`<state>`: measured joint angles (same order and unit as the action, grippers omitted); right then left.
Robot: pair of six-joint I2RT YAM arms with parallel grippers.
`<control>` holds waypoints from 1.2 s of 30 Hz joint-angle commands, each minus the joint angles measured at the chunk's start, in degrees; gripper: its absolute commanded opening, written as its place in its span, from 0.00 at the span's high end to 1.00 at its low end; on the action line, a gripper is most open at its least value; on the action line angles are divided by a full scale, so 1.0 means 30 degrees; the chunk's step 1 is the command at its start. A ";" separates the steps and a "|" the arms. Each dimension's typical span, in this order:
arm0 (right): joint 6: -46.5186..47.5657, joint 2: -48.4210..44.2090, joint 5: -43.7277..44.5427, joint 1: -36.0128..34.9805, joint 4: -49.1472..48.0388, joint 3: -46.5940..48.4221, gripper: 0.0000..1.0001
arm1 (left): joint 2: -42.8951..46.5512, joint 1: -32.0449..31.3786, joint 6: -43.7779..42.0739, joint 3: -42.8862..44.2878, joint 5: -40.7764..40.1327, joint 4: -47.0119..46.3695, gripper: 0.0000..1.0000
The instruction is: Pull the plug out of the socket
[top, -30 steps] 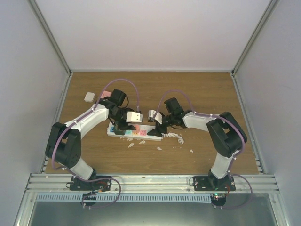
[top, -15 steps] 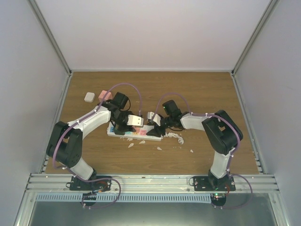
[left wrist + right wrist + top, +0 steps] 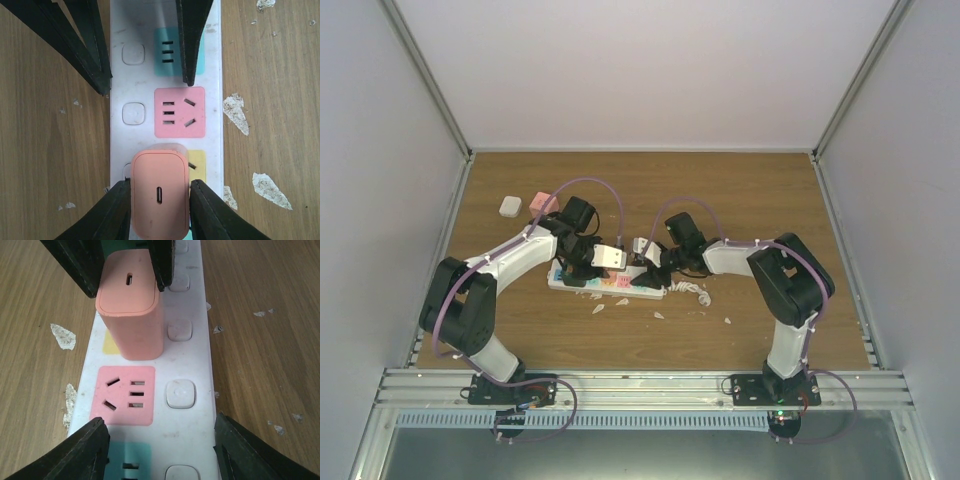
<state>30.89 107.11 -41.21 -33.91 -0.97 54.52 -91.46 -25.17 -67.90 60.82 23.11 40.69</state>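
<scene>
White flakes (image 3: pixel 235 114) around socket (image 3: pixel 132 82) and plug (image 3: pixel 160 195)

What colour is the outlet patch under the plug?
Yellow; the patch peeks out beside the plug, clearest in right wrist view.

Left white-and-black jointed arm (image 3: pixel 505 258) bent, elbow outward, forearm reaching inward; left black two-finger gripper (image 3: pixel 160 197) pointing down, fingers (image 3: pixel 116 207) pressed on both flanks of salmon-pink rounded plastic plug (image 3: pixel 160 172); right white-and-black jointed arm (image 3: pixel 745 255) mirrored; right black two-finger gripper (image 3: pixel 160 442) low, jaws apart, fingers (image 3: pixel 82 447) either side of long white plastic power strip (image 3: pixel 189 355); clamped or not, unclear
</scene>
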 commanded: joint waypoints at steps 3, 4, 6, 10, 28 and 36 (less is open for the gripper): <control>0.0800 0.0393 -0.1544 -0.0266 0.1378 -0.0186 0.28 | -0.0125 -0.0224 0.0074 -0.0071 -0.0200 -0.0381 0.68; 0.0790 0.0241 -0.1939 -0.0268 0.1368 -0.0340 0.25 | -0.0143 -0.0224 0.0074 -0.0081 -0.0211 -0.0419 0.68; 0.0789 -0.0024 -0.2489 -0.0273 0.1173 -0.0548 0.21 | -0.0132 -0.0226 0.0068 -0.0114 -0.0245 -0.0484 0.69; 0.0548 0.0061 -0.1606 -0.0299 0.0811 -0.0639 0.17 | -0.0106 -0.0246 0.0081 -0.0255 -0.0254 -0.0756 0.67; 0.0665 0.0550 0.1082 -0.0735 0.0387 -0.0891 0.14 | -0.0161 -0.0343 0.0408 -0.0534 -0.0472 -0.1220 0.63; 0.0467 0.0654 0.1519 -0.0735 0.0383 -0.0802 0.38 | 0.0189 -0.0327 0.0833 0.0286 0.0530 -0.0794 0.73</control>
<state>32.42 107.72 -39.94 -34.98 -0.54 53.12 -91.46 -25.74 -66.26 59.81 21.71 39.27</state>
